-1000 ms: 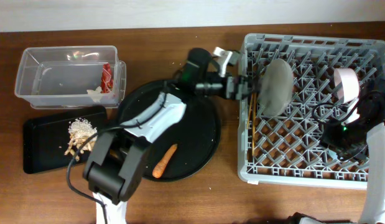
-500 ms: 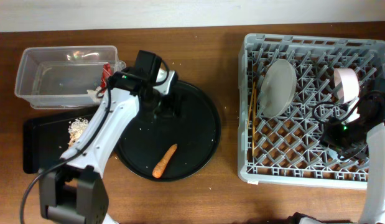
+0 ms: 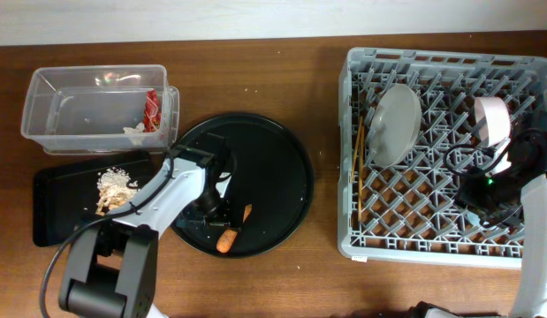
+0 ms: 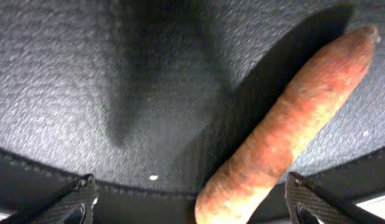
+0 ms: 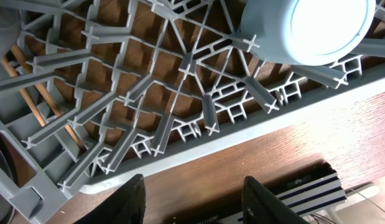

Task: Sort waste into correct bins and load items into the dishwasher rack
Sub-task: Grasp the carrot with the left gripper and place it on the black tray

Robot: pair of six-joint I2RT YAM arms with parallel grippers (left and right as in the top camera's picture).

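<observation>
The orange carrot (image 3: pixel 246 213) lies on the round black tray (image 3: pixel 277 168). My left gripper (image 3: pixel 222 223) is down over it, open, with the carrot (image 4: pixel 292 130) between its fingers (image 4: pixel 191 200), off towards the right finger. The grey plate (image 3: pixel 395 122), the white-pink bowl (image 3: pixel 492 119) and the chopsticks (image 3: pixel 360 155) stand in the grey rack (image 3: pixel 432 254). My right gripper (image 3: pixel 482 190) is open and empty (image 5: pixel 198 199) over the rack's front edge, with the light blue cup (image 5: pixel 310 28) in the rack just beyond it.
The clear box (image 3: pixel 87 110) at the back left holds the red wrapper (image 3: pixel 151 110) and the white paper bit (image 3: pixel 133 132). The shallow black tray (image 3: pixel 61 216) in front of it holds the beige scraps (image 3: pixel 114 190). Bare wood lies between the round tray and the rack.
My left arm has left the plate standing in the rack, swung back left and come down over the carrot on the round tray. The right arm has not moved.
</observation>
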